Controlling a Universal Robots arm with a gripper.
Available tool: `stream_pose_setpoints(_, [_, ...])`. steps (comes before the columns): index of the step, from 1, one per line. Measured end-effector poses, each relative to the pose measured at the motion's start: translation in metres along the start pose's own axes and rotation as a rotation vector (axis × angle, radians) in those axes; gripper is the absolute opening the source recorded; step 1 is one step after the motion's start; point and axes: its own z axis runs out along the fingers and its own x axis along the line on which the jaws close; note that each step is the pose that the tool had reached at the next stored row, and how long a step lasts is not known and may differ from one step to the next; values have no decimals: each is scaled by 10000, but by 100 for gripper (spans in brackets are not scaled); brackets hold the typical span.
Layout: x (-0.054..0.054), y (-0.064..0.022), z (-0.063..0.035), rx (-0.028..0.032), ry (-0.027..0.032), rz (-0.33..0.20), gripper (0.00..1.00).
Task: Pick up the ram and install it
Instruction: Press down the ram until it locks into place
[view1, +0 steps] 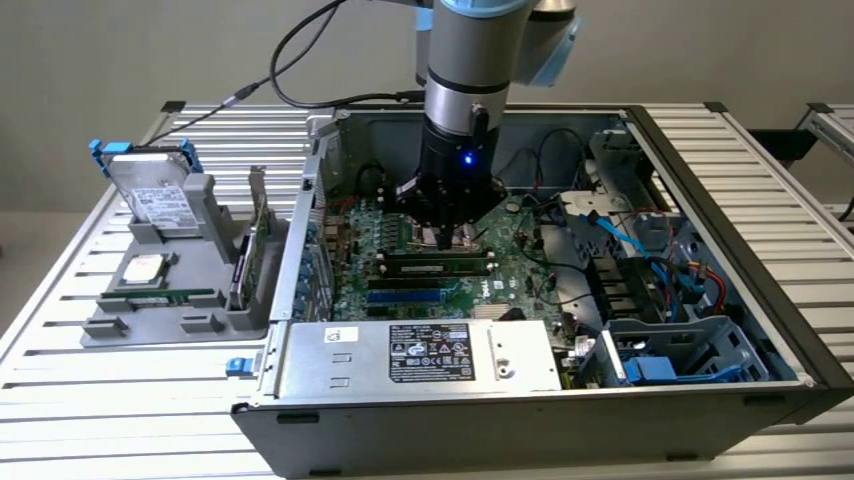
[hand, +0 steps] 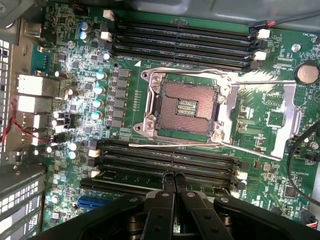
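Your black gripper (view1: 449, 238) hangs inside the open grey computer case (view1: 747, 330) that lies on its side on the slatted metal worktop (view1: 80, 400), low over the green motherboard (view1: 350, 262). Its fingers (hand: 168, 184) are pressed tip to tip, clenched with nothing visible between them. In the wrist view you see those tips just above the lower bank of long black memory slots (hand: 165, 162), below the open processor socket (hand: 186, 106) with its silver retention frame swung aside. In the exterior view, a long, thin green ram stick with black chips (view1: 438, 267) lies seated in a slot just below the gripper. Off to the exterior view's left, a grey parts holder (view1: 174, 290) carries a silver hard drive with blue rails (view1: 151, 195) standing upright and a square silver processor chip (view1: 144, 268).
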Motion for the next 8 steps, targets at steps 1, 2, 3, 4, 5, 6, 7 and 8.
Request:
stream_pose_setpoints(1, [4, 1, -3, -4, -1, 43, 10])
stream_pose_setpoints(2, [10, 2, -7, -7, -1, 89, 10])
stream_pose_setpoints(3, [15, 2, -12, -8, -2, 120, 10])
stream_pose_setpoints(4, [23, 3, -17, -8, -1, 139, 10])
stream_pose_setpoints(5, [31, 3, -23, -9, -2, 149, 10])
stream_pose_setpoints(6, [41, 3, -27, -10, -2, 155, 10])
stream_pose_setpoints(7, [50, 2, -31, -11, -2, 158, 10])
stream_pose_setpoints(8, [58, -1, -35, -11, -4, 161, 10])
